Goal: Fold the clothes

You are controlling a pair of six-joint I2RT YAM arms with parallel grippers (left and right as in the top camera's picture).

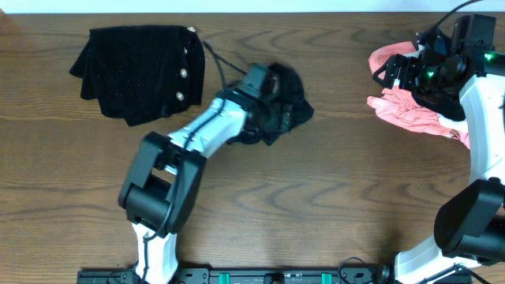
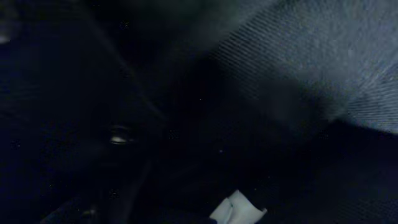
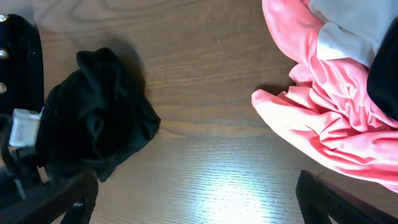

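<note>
Numbering three: black shirt (image 1: 296, 106), buttoned black garment (image 1: 134, 71), pink heap (image 1: 406, 110); right pincer (image 3: 193, 186) apart; left pincer (image 1: 272, 91) unclear

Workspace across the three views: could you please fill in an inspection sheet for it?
Surface: wooden table, no stains seen.
Job's things: crumpled black shirt at centre; black buttoned garment lying flat at the overhead view's upper left; pink garment bunched at its right.
Clutter: nothing seen.
Grippers: left gripper pressed into the black shirt, open or closed unclear; right gripper open, empty, beside the pink garment.
Cables: thin black cable beside the left arm.
Surroundings: black rail along the near edge.
</note>
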